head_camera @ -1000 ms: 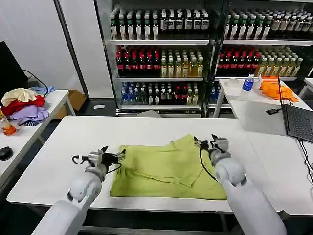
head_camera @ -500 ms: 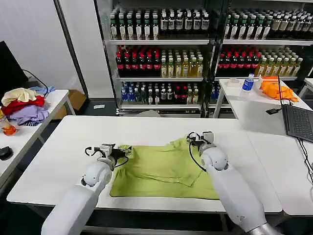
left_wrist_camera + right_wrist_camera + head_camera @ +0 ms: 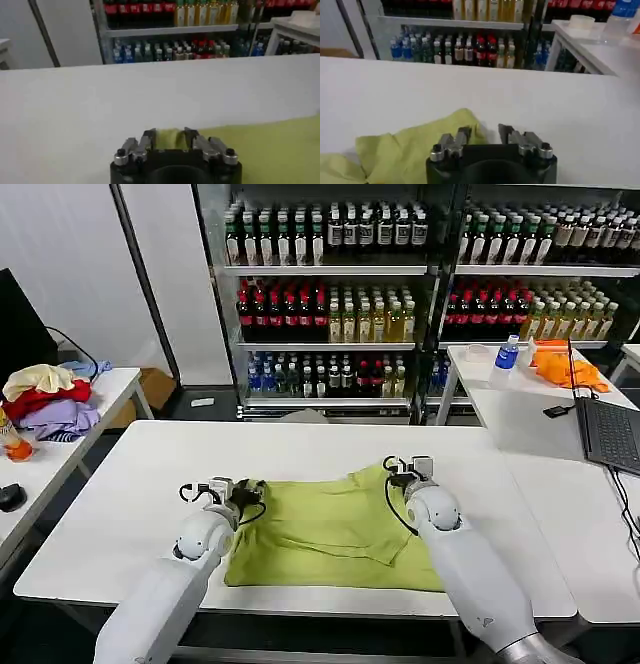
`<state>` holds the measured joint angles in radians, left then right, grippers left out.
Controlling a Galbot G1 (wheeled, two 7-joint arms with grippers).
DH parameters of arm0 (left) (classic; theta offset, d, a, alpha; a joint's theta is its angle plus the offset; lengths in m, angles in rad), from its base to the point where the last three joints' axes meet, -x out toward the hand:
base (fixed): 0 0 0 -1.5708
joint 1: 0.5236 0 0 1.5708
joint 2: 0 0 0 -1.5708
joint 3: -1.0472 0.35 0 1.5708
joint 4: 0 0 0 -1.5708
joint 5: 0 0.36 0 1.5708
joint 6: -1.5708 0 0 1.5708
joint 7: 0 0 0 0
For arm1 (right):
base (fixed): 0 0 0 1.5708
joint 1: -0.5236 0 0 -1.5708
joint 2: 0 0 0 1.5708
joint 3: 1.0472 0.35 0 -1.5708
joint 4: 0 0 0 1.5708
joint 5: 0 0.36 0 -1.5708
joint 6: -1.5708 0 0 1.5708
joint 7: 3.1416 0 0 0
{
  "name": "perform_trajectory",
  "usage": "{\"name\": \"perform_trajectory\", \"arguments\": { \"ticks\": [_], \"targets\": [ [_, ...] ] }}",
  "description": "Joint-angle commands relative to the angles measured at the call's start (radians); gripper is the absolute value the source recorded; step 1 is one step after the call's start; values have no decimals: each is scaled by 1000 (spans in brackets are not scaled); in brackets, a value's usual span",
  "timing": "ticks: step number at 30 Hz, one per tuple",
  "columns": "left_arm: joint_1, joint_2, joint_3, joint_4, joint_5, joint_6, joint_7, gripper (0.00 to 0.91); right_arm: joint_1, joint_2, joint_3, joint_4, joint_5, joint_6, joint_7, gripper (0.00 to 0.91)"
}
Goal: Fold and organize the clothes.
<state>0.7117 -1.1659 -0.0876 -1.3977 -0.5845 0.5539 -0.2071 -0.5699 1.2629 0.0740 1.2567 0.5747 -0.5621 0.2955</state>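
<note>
The lime T-shirt [image 3: 330, 534] lies partly folded on the white table [image 3: 300, 446], with a flap turned over on its right half. My left gripper [image 3: 245, 487] is at the shirt's far left corner. Its fingers [image 3: 170, 136] are closed with the lime corner [image 3: 169, 135] between them. My right gripper [image 3: 400, 471] is at the far right corner. It is open [image 3: 483, 131]: one finger rests at the edge of the cloth [image 3: 405, 150] and bare table shows in the gap.
A pile of cream, red and lavender garments [image 3: 45, 399] sits on the left side table. On the right table are an orange cloth [image 3: 565, 369], a water bottle [image 3: 507, 354] and a laptop [image 3: 612, 434]. Drink shelves [image 3: 330, 314] stand behind.
Both grippers have moved away from me and inward, the left to the shirt's far left corner and the right to its far right corner. The shirt has shifted only slightly.
</note>
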Motion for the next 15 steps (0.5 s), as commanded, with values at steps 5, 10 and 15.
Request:
{"name": "perform_trajectory", "arguments": {
  "ticks": [5, 10, 15],
  "targets": [
    [36, 22, -15, -38, -65, -34, 39, 20, -32, -12, 9, 49, -31, 26, -41, 0],
    [58, 31, -32, -57, -87, -59, 55, 20, -55, -20, 30, 86, -39, 56, -49, 0],
    [82, 48, -51, -109, -113, -79, 61, 20, -81, -36, 46, 148, -40, 73, -49, 0]
  ]
}}
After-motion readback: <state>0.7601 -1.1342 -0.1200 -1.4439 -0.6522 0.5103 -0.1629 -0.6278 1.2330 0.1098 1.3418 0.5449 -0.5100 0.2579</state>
